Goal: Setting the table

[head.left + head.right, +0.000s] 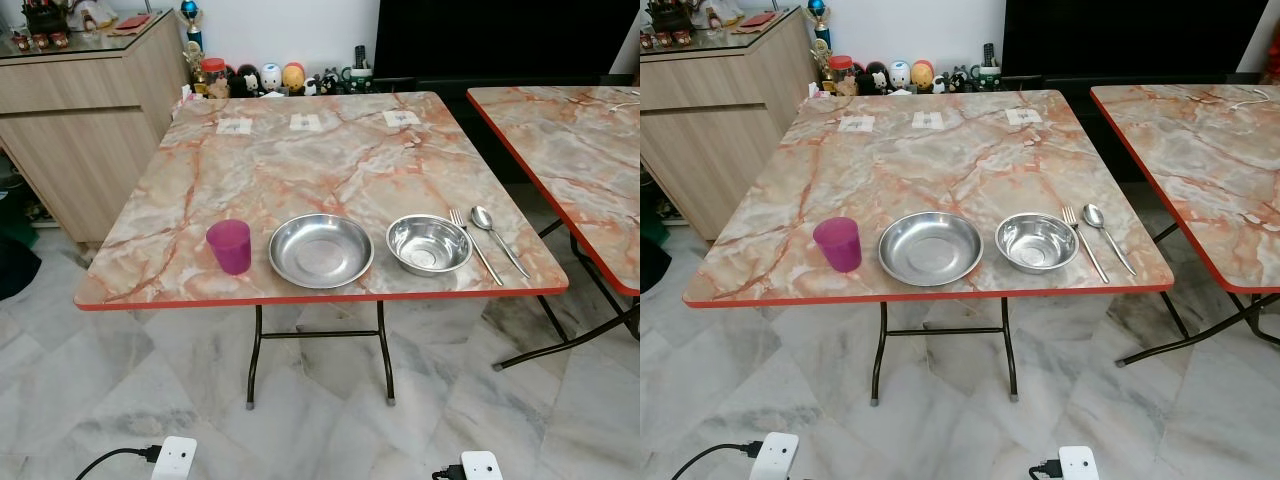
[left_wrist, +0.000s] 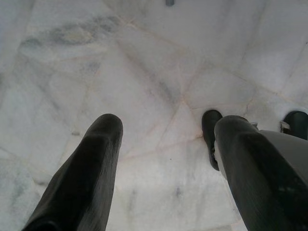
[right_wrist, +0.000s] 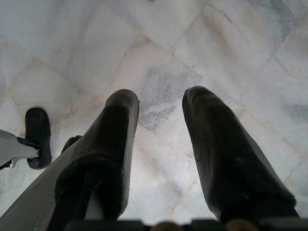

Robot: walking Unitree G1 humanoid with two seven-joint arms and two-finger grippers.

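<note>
Table front edge, left to right: cup, plate, bowl, fork, spoon.

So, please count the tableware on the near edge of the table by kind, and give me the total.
Purple plastic cup: 1
Wide, shallow steel plate: 1
Smaller, deeper steel bowl: 1
Steel fork: 1
Steel spoon: 1
Total: 5
</note>
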